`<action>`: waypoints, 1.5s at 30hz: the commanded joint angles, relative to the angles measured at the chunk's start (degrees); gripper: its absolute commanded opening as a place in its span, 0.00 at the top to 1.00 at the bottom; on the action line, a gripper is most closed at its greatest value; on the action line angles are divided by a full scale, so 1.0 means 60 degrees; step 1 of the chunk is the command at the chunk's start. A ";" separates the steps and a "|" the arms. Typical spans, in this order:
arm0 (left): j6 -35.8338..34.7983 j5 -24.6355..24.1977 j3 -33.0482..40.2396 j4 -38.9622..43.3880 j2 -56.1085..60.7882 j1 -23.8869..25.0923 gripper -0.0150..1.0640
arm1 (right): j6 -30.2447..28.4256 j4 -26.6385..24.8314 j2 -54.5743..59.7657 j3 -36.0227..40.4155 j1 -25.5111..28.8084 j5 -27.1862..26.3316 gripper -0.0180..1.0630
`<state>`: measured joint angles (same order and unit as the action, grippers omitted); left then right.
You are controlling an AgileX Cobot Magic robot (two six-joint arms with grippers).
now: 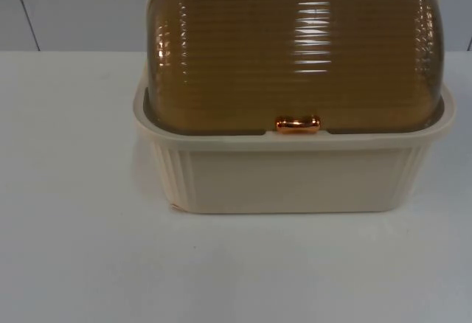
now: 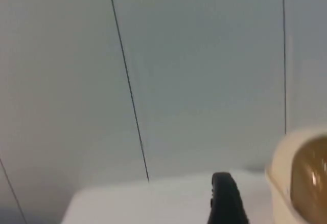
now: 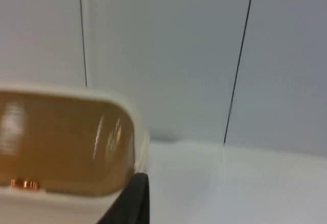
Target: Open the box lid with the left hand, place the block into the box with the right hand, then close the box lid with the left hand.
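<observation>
Box [image 1: 295, 179] lid [image 1: 295, 50] shut, its top cut off.

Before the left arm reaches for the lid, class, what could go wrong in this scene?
1. The lid is shut, and its handle is small and shiny, so the left gripper, now off to the box's side, may slip off it.
2. The box stands loose on the table; pulling the handle could drag or tip it.
3. The right gripper is held high and might bump the box on its way down.

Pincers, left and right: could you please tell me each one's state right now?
Left pincer: by the box, state cannot be told.
Right pincer: held high, state cannot be told.
</observation>
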<state>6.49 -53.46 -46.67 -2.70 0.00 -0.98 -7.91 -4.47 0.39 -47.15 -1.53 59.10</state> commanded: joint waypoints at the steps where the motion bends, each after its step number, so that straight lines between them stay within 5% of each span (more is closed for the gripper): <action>1: -0.0308 0.0036 0.0844 0.0056 0.0000 -0.0058 0.52 | 0.0291 -0.0024 -0.0065 0.0699 0.0018 0.0039 0.01; 14: -0.0461 -0.0062 0.2120 0.0352 0.0000 -0.0058 0.52 | 0.0425 -0.0024 -0.0065 0.2635 0.0018 0.0472 0.01; 26: -0.0915 -0.1156 0.2895 0.0450 0.0000 -0.0159 0.52 | 0.0425 0.0295 -0.0065 0.2736 0.0018 0.0691 0.01; 45: -0.0666 -0.1352 0.3068 0.0379 0.0000 -0.0159 0.52 | 0.0505 0.0013 -0.0065 0.2914 0.0018 0.0460 0.01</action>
<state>2.47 -61.38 -28.57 0.00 -0.16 -1.57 -5.10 -3.87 0.24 -29.94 -1.53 62.71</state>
